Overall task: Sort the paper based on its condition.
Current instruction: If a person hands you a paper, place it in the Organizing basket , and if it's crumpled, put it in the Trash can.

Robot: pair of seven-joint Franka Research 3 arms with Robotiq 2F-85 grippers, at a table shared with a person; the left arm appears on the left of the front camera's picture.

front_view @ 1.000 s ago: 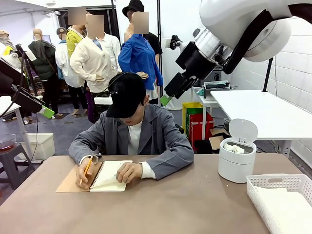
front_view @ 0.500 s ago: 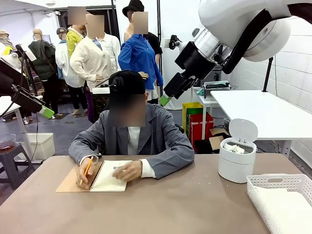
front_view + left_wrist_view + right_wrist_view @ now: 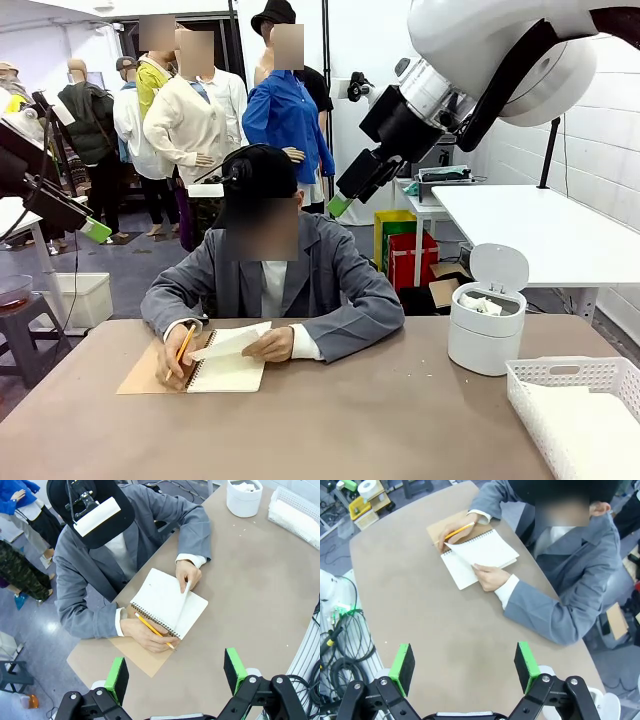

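The left gripper (image 3: 176, 674) hung above the brown surface (image 3: 260, 595), jaws spread wide, gripping nothing; ahead of and below it, a person's hand (image 3: 186, 574) held a smooth sheet of the paper (image 3: 159, 594) raised off a spiral notebook (image 3: 196, 614); the other hand (image 3: 147, 637) held a pencil (image 3: 152, 629). The right gripper (image 3: 464, 661) was likewise wide open and empty, high over the surface; the raised sheet lay well ahead of it.

Table (image 3: 330, 430): smooth, matt taupe. Notebook (image 3: 232, 375), 9 o'clock: matt white pages, tan card cover. Bin (image 3: 484, 345), 3 o'clock: glossy white plastic, holding crumpled paper (image 3: 482, 304).
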